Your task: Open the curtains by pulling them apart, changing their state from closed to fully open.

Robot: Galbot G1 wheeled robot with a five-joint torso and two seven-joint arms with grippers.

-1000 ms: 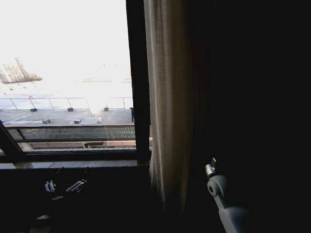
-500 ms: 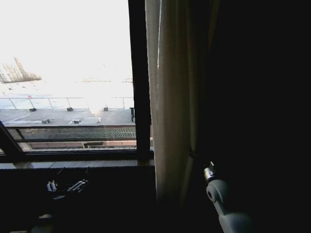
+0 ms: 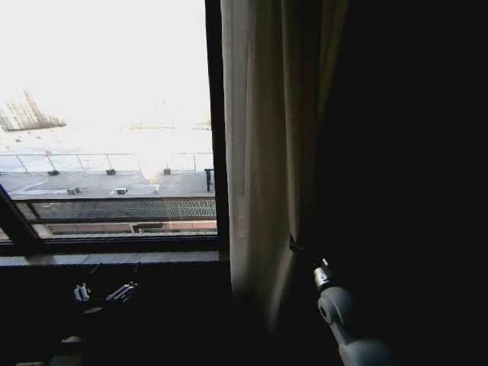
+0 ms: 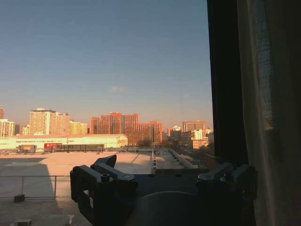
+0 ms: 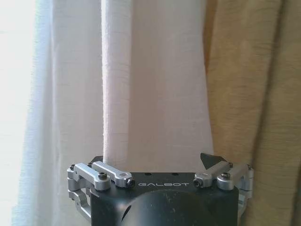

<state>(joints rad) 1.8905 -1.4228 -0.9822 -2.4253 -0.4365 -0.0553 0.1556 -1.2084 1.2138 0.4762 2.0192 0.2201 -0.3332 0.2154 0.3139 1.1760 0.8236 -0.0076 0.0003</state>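
Right gripper [image 5: 160,175] spread, pale pleat of curtains [image 5: 155,84] set between its fingers. Left gripper [image 4: 162,181] spread, held low, curtains beside it at window frame [image 4: 225,84].

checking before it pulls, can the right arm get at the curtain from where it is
Probably yes: the right gripper is open right at the curtain, a white fold between its fingers, nothing between them.

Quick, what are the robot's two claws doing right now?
Left gripper: open, holding nothing, facing the window.
Right gripper: open around a fold of the curtain.
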